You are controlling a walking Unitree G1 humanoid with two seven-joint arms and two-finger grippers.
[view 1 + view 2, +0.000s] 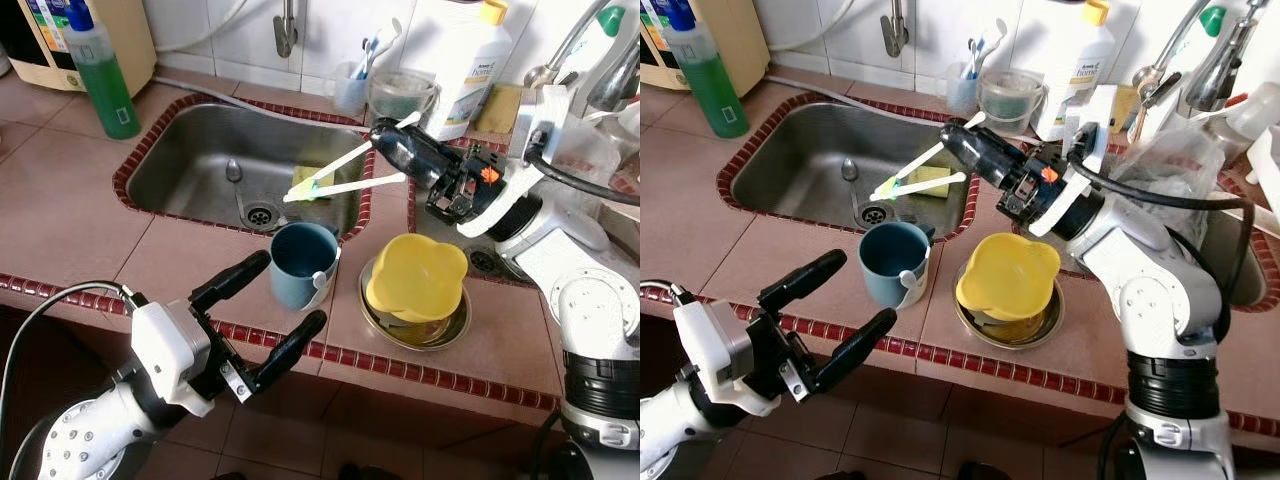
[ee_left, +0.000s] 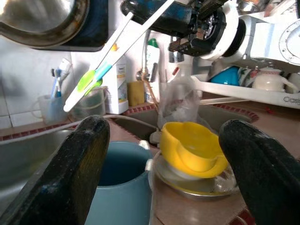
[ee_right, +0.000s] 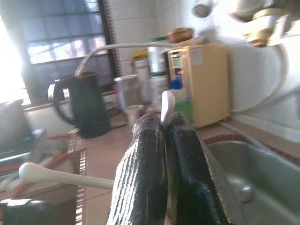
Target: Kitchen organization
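My right gripper (image 1: 385,140) reaches in from the right above the sink's right edge, shut on one of two white toothbrushes (image 1: 340,175) whose green heads hang over the basin. In the right wrist view one white handle (image 3: 166,105) pokes up between the closed fingers (image 3: 145,159). A blue mug (image 1: 303,262) stands on the counter in front of the sink. My left gripper (image 1: 288,292) is open just in front of the mug, its two fingers (image 2: 79,173) spread to either side of it, touching nothing. A yellow bowl (image 1: 418,275) lies tilted in a steel dish (image 1: 450,335) right of the mug.
The steel sink (image 1: 200,150) holds a yellow sponge (image 1: 310,178) and a spoon (image 1: 233,172). A green soap bottle (image 1: 105,80) stands at the back left. A toothbrush cup (image 1: 352,85), a glass jar (image 1: 400,95) and a white detergent bottle (image 1: 470,60) line the wall.
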